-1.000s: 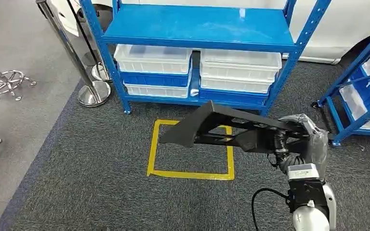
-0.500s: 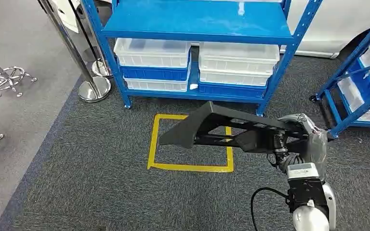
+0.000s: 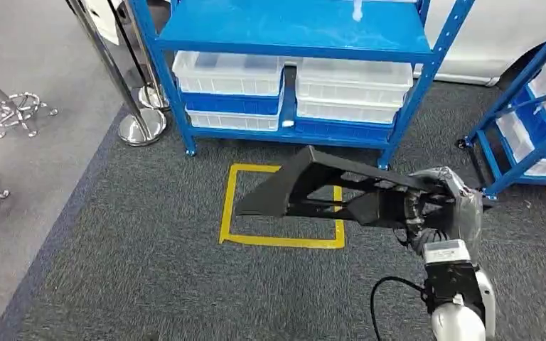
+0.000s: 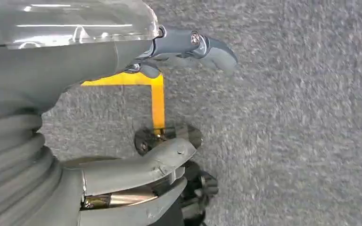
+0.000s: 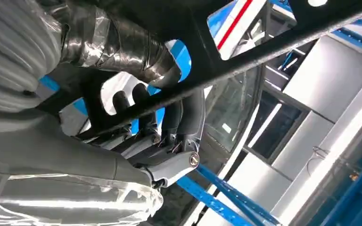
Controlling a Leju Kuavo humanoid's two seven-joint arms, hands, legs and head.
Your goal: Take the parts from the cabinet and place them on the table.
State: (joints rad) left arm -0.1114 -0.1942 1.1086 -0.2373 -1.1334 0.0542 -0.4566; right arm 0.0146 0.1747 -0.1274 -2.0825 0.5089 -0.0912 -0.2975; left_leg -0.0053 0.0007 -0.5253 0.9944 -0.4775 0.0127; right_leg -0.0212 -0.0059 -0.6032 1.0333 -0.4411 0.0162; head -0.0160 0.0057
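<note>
Black part [image 3: 306,188] in R hand [image 3: 437,206]

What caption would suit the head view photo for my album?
The robot's right hand carries a black frame part above a yellow floor square, facing a blue cabinet.

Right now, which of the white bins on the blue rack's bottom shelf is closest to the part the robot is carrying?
The lower right bin: it sits just beyond the far tip of the black part held by the right robot hand; the left stack is farther.
</note>
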